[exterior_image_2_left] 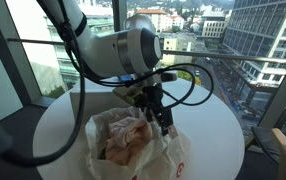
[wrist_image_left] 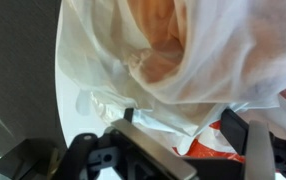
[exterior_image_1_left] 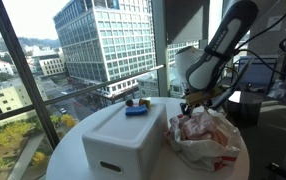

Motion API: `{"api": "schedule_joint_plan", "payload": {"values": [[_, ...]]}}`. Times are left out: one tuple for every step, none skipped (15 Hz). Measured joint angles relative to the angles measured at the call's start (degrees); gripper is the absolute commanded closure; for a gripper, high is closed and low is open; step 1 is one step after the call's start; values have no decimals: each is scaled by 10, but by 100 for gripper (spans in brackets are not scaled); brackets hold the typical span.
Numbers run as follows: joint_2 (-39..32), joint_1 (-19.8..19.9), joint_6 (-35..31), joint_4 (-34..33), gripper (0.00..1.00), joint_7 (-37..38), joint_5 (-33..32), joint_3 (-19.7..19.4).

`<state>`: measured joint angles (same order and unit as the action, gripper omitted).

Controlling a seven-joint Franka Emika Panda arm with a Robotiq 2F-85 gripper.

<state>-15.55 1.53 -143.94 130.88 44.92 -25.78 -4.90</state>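
In an exterior view, my tool (exterior_image_1_left: 195, 101) hangs over the far rim of a crumpled white plastic bag (exterior_image_1_left: 205, 136) on the round white tabletop (exterior_image_1_left: 68, 152). The bag carries red print, too small to read. Just beside the bag stands a white box (exterior_image_1_left: 121, 142) with a small blue thing (exterior_image_1_left: 136, 108) on its lid; I can make out no label on either.

In an exterior view from another place, the tool (exterior_image_2_left: 163, 122) points down at the bag (exterior_image_2_left: 128, 148), its tips at the upper folds near the bag's mouth. The film is thin and wrinkled, with something pale orange showing through. Whether the tips touch the film I cannot tell here.

In the wrist view, the fingers (wrist_image_left: 234, 130) stand well apart, so the tool is released and grips nothing. The bag (wrist_image_left: 173, 60) fills the picture ahead of them, bunched and translucent, and a patch of red-orange print (wrist_image_left: 209, 146) lies between the fingers, its lettering unreadable.
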Motion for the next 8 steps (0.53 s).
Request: {"api": "schedule_joint_plan", "payload": {"values": [[-4,0,-9,0,50,-9,18,-1],[-8,0,-18,1,55,-16,37,-2],[-12,0,-27,1,65,-24,57,-3],[-14,0,-33,2,72,-32,77,-3],[-16,1,-39,2,80,-40,97,-4],[-18,1,-43,3,86,-47,115,-5],[-18,1,-45,3,94,-52,131,-6],[-18,0,-46,3,96,-55,140,-7]]}}
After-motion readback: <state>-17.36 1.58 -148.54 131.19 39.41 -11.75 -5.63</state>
